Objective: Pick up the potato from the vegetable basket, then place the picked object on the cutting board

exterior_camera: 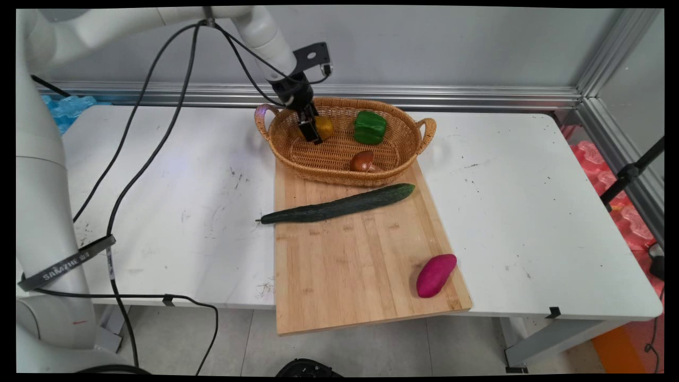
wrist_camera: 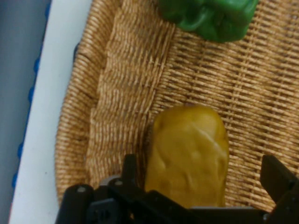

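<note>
My gripper [exterior_camera: 313, 133] reaches down into the woven basket [exterior_camera: 424, 130] at its back left. It is open, with a yellow potato [exterior_camera: 325, 126] between its fingers. In the hand view the potato [wrist_camera: 189, 154] lies on the wicker between the left finger [wrist_camera: 129, 168] and the right finger [wrist_camera: 276, 176], with a gap on each side, wider on the right. A green bell pepper [exterior_camera: 370, 127] lies just past the potato in the basket and shows at the top of the hand view [wrist_camera: 210, 16]. A brown mushroom [exterior_camera: 363, 161] rests at the basket's near side.
The basket stands on the far end of a wooden cutting board [exterior_camera: 360, 265]. A long cucumber [exterior_camera: 339, 207] lies across the board just in front of the basket. A purple sweet potato [exterior_camera: 435, 275] sits near the board's front right corner. Black cables hang at the left.
</note>
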`<act>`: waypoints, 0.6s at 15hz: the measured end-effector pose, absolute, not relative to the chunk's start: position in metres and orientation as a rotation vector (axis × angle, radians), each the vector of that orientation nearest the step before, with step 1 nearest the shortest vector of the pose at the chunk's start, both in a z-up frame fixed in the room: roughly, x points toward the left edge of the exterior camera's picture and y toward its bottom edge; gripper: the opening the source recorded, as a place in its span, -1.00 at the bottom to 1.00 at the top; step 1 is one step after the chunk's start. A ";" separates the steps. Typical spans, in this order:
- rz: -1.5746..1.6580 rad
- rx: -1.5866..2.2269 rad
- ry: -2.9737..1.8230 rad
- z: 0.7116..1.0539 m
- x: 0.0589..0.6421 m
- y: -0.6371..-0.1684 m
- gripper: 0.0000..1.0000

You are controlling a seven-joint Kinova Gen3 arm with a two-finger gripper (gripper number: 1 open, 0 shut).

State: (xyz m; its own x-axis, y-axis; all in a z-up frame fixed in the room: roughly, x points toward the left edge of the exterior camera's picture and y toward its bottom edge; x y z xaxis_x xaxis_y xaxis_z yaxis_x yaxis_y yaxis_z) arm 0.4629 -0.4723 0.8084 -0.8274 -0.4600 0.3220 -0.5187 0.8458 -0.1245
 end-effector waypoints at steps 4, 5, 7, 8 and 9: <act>0.280 0.710 -2.763 0.799 0.461 -0.482 -1.00; 0.279 0.698 -2.766 0.800 0.460 -0.485 -1.00; 0.284 0.680 -2.767 0.806 0.459 -0.487 -1.00; 0.288 0.675 -2.765 0.812 0.459 -0.488 -1.00; 0.294 0.673 -2.763 0.819 0.459 -0.487 -1.00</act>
